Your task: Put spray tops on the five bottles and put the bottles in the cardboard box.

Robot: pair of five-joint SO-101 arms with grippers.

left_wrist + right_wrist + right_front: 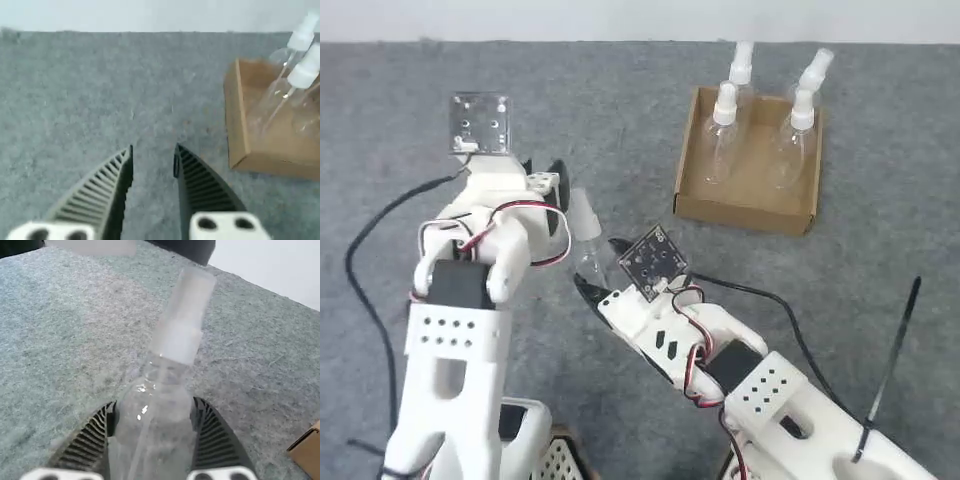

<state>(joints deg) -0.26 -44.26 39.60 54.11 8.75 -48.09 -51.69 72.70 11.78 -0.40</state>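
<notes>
Right jaws clamped the tilted bottle (152, 430); left jaws stood apart, empty. It could snag the cardboard box (740, 213) rim at 2 o'clock.

the shallow brown cardboard box (738, 212) sits open on the grey mat. it holds 4 clear bottles (720, 150) in 2 pairs, each capped with a white spray top (726, 103). the 5th bottle (152, 435), also clear, tilts in the clasp of the right gripper (152, 412), well apart from the box, with its frosted spray cap (182, 325) on.
</notes>
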